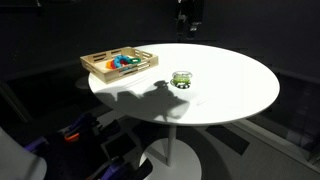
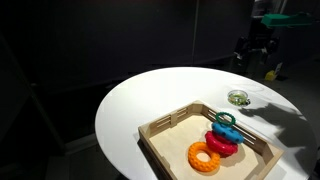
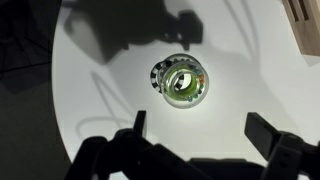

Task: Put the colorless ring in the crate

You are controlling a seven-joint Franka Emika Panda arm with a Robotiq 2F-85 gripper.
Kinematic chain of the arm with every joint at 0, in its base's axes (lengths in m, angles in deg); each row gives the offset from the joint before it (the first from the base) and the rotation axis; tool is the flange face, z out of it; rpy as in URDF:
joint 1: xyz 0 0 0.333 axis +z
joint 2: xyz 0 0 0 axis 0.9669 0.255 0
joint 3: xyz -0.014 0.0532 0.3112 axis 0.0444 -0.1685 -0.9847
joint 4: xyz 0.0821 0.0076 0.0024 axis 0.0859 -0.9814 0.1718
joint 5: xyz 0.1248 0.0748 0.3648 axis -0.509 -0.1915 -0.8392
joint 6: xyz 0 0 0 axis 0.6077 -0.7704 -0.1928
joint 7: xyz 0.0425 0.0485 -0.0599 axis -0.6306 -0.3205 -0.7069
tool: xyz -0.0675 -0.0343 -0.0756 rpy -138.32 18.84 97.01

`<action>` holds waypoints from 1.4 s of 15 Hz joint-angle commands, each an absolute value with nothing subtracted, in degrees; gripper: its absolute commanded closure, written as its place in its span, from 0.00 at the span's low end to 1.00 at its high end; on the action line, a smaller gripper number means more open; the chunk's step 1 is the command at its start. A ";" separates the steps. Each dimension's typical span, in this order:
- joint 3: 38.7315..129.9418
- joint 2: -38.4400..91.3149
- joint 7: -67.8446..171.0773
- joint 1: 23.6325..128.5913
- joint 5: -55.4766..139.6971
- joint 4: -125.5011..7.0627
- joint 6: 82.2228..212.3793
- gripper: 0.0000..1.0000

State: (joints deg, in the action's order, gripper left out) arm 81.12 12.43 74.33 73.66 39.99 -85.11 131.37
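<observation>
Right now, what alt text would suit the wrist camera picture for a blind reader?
Looking down on a white round table, a glassy colorless ring and a green ring sit together at centre. The open pincer reaches in from the bottom edge; a corner of the wooden crate shows top right.

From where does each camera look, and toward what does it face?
Exterior view: off the table's side, looking across it; crate left, arm at top.
Exterior view: near the crate, looking over it toward the arm.
Wrist view: straight down on the colorless ring; open gripper at bottom.
Shared: all three show the ring and crate.
</observation>
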 commanded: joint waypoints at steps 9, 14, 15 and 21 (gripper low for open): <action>82.60 19.62 76.54 73.97 40.80 -79.06 131.25 0.00; 84.08 24.36 76.40 74.40 41.53 -78.30 133.64 0.00; 84.37 25.05 76.37 74.49 41.73 -78.47 133.92 0.00; 85.25 26.40 75.80 75.35 43.05 -80.53 133.93 0.00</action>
State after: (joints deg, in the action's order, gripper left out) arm 84.38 26.56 75.06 74.29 41.65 -80.19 134.34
